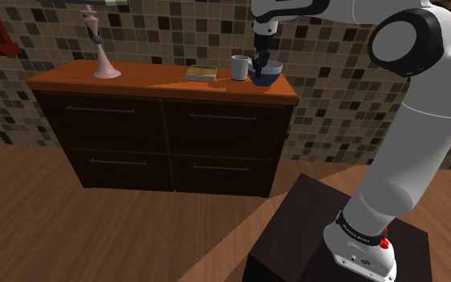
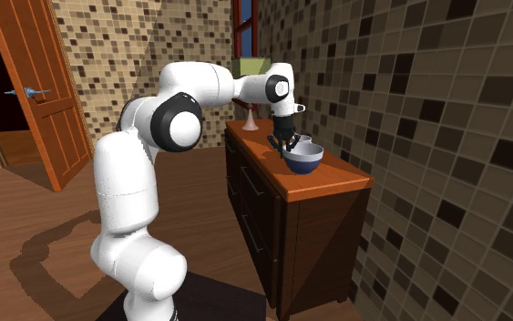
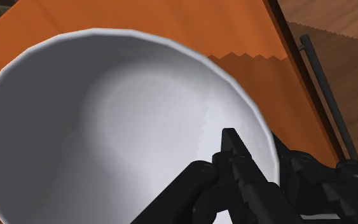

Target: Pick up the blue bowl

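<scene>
A blue bowl (image 1: 268,77) sits upright near the right end of an orange-topped dark dresser (image 1: 135,77) in the shoulder view, just right of a white mug (image 1: 239,67). Being round, the bowl has no long axis, and its mouth faces straight up. Its inside is pale grey-white.

The black gripper (image 1: 261,62) comes down from above at the bowl's rim. In the wrist view the fingers are narrowly set, one inside the bowl and one outside, clasping the wall between them. The outer finger is hard to make out against the dark hand, and the bowl's near edge is cut off there.

Further left on the dresser lie a flat book (image 1: 201,73) and a pink stand (image 1: 103,62), its top cut off.
</scene>
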Controlling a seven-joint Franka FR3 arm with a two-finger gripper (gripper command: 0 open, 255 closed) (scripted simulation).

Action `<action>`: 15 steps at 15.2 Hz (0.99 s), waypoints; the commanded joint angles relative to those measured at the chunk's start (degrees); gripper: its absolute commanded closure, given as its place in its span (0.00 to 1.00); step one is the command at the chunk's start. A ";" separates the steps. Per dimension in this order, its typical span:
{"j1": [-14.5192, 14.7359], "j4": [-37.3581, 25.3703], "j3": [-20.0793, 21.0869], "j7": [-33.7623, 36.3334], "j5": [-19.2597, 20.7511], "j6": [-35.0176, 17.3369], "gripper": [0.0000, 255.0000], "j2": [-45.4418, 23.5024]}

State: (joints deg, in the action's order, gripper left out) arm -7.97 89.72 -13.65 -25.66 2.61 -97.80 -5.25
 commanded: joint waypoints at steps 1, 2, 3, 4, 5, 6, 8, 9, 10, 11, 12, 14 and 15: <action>0.00 0.03 0.00 0.00 0.00 -0.01 1.00 0.00; 0.00 0.03 0.00 0.00 0.00 -0.01 1.00 -0.01; 0.00 0.04 0.00 0.00 0.00 -0.01 1.00 0.00; 0.00 0.03 0.00 0.00 0.00 -0.01 1.00 0.00; 0.00 0.02 0.00 0.01 0.00 0.00 1.00 0.00; 0.00 -0.05 0.00 0.00 -0.02 -0.01 1.00 -0.09; -0.04 -1.95 -0.02 -0.13 -0.10 1.61 1.00 -0.37; -0.07 -2.98 -0.04 -0.20 -0.15 2.45 1.00 -0.57; -0.10 -4.01 -0.05 -0.28 -0.21 3.28 1.00 -0.76; -0.13 -5.06 -0.07 -0.35 -0.26 4.12 1.00 -0.98; -0.16 -6.14 -0.08 -0.43 -0.32 4.98 1.00 -1.21; -0.24 -8.39 -0.12 -0.60 -0.46 6.71 1.00 -1.73; -0.29 -9.56 -0.14 -0.69 -0.53 7.59 1.00 -2.02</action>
State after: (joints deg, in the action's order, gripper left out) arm -8.15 81.38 -13.72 -26.15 2.15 -91.18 -7.03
